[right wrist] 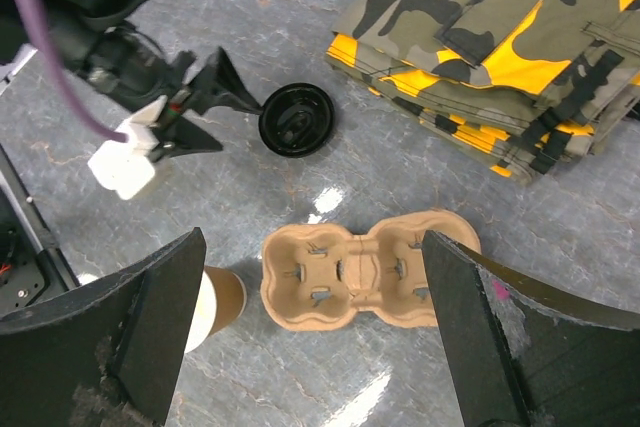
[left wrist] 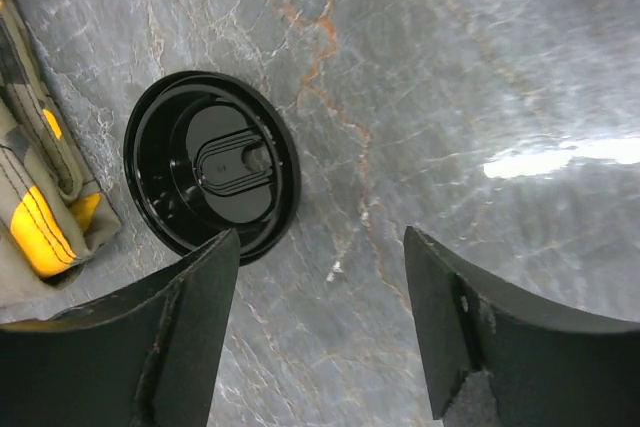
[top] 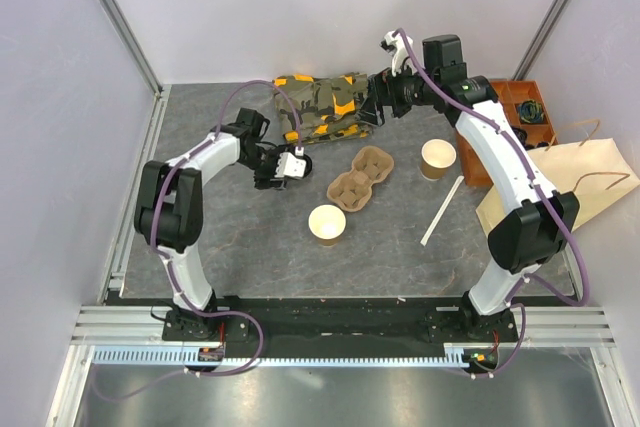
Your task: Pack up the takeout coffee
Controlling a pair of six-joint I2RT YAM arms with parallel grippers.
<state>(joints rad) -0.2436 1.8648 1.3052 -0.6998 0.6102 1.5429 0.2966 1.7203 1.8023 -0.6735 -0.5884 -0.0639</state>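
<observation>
No lidded cup shows in any view. A round black plastic lid [left wrist: 212, 176] lies loose on the table, also in the right wrist view [right wrist: 296, 119]. My left gripper [left wrist: 320, 247] is open and empty just above the table, the lid beside its left finger; it shows from above [top: 283, 169]. Two tan cups stand without lids: both with a pale inside [top: 327, 224] [right wrist: 215, 302]. My right gripper [right wrist: 312, 247] is open and empty, high over the pulp carrier [right wrist: 365, 267], at the back of the table [top: 375, 107].
A folded camouflage cloth [top: 320, 102] lies at the back, near the lid. The two-hole carrier [top: 361, 177] sits mid-table. A white straw [top: 441, 210], a flat paper bag [top: 560, 187] and an orange box [top: 520, 112] are at the right.
</observation>
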